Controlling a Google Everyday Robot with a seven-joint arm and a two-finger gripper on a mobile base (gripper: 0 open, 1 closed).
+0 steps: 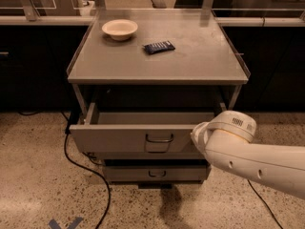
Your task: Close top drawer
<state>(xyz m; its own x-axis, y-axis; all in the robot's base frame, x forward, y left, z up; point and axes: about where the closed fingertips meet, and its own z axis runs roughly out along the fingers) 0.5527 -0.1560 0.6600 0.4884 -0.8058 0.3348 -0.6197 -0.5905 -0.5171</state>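
End effector [198, 136] by top drawer [114, 138], drawer open

we read no words or numbers anywhere. the gripper [199, 136] sits at the right end of the top drawer [119, 138].

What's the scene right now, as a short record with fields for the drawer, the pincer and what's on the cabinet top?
top drawer: pulled out, open
handle: centre of the front panel, nothing on it
pincer: at the front panel's right end, on the tip of the white arm
cabinet top: cream bowl at back left, dark packet near the middle
lower drawer: shut
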